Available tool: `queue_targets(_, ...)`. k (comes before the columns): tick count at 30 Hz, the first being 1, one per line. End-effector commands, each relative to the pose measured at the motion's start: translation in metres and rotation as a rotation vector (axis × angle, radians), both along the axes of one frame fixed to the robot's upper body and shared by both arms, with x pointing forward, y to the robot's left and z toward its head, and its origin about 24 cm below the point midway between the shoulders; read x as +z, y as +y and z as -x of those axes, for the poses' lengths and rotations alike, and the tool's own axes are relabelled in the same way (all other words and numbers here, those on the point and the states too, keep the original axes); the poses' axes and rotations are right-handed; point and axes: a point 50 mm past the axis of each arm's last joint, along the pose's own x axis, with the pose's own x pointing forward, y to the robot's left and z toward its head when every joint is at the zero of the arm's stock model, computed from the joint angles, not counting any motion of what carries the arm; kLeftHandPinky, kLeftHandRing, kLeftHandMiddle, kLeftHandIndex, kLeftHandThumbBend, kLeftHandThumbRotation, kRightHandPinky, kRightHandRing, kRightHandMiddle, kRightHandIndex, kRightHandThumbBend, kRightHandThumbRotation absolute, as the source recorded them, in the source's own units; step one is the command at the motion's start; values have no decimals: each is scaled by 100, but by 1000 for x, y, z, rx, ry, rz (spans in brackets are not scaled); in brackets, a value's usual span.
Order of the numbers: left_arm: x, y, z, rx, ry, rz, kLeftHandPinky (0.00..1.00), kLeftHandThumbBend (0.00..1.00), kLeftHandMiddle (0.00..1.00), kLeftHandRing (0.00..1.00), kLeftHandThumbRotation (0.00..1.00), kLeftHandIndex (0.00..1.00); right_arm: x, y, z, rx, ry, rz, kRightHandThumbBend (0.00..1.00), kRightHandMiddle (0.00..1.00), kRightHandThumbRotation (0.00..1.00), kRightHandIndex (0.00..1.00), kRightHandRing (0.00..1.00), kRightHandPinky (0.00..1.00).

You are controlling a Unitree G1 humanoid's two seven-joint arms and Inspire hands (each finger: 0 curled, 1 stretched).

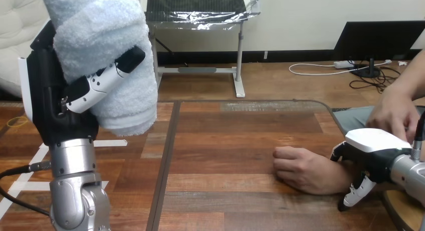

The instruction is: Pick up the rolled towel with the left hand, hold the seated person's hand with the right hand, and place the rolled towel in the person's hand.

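The rolled towel (95, 35), white, is raised well above the counter (225, 141) at the view's upper left. It stands roughly upright with a slight lean, its lower end hanging clear of the wood. The left hand (55, 90) grips it: a black-and-white finger (108, 78) is curled across the front of the roll and the palm is set against its left side. The left arm rises straight from the view's bottom edge.

The person's hand (300, 168) lies on the counter at right of centre, loosely closed, knuckles pointing left, well apart from the towel. The right hand (373, 151) sits over the wrist of that hand, back upward, touching it. Whether it grips the wrist cannot be told.

A second hand of the person (396, 113) shows at the view's right edge, just behind the right hand, off the counter.
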Motion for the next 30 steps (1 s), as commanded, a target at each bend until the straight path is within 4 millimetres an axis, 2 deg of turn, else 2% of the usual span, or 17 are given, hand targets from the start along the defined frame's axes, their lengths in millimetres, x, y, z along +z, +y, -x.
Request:
queue_targets(1,26,-3,-1,-17,-119,-21,22,53,34,28,0,39,3,10,-4,33,-6,-17,91,67,16,68,61,48)
queue_targets(30,25,-3,0,-13,-116,-21,22,54,34,27,0,39,6,6,-5,24,-11,-17,93,68,14,69,62,49)
